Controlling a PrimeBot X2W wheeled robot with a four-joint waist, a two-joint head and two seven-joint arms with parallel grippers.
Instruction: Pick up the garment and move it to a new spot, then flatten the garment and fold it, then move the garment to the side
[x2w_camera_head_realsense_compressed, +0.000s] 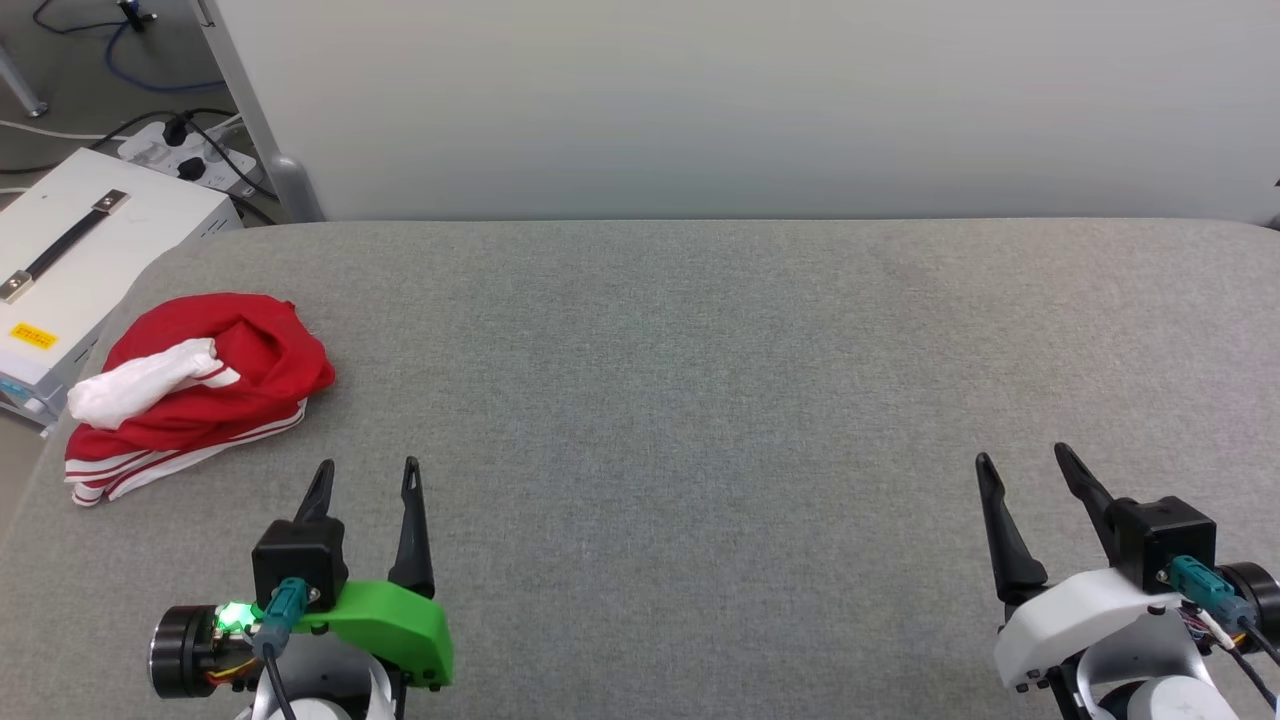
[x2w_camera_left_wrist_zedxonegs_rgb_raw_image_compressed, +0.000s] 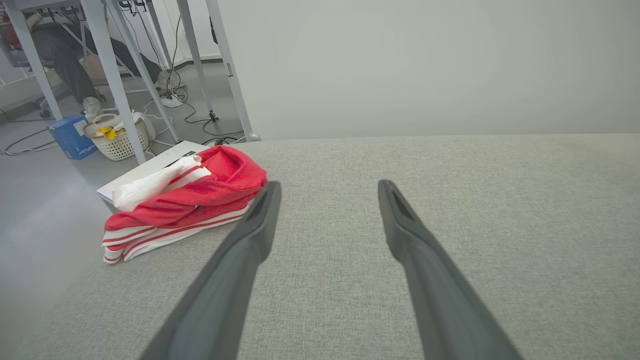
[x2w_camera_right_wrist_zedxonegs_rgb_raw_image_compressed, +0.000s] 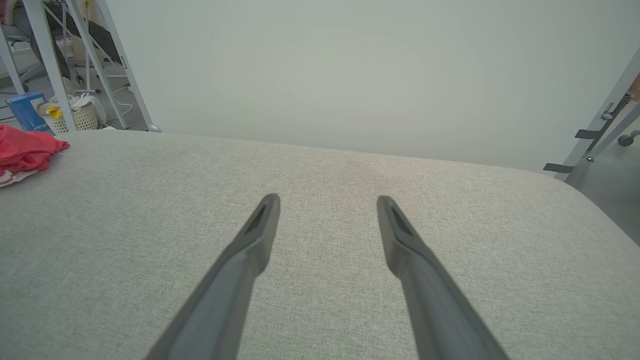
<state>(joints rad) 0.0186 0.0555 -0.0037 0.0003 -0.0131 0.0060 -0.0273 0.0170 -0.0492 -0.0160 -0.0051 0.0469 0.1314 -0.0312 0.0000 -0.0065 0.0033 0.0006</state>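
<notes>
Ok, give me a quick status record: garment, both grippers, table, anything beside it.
garment: red, bunched in a heap, not flat; white sleeve on top, striped trim at the bottom
garment position: left edge of the grey table
left gripper: open, empty, just short of the garment, not touching it
right gripper: open, empty, above the table's right side, far from the garment
beside table: white box on the floor at the left

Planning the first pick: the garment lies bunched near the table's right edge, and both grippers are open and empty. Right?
Wrong side: the head view shows the garment bunched near the table's left edge, just ahead of the left gripper. The left gripper and right gripper are indeed open and empty.
</notes>
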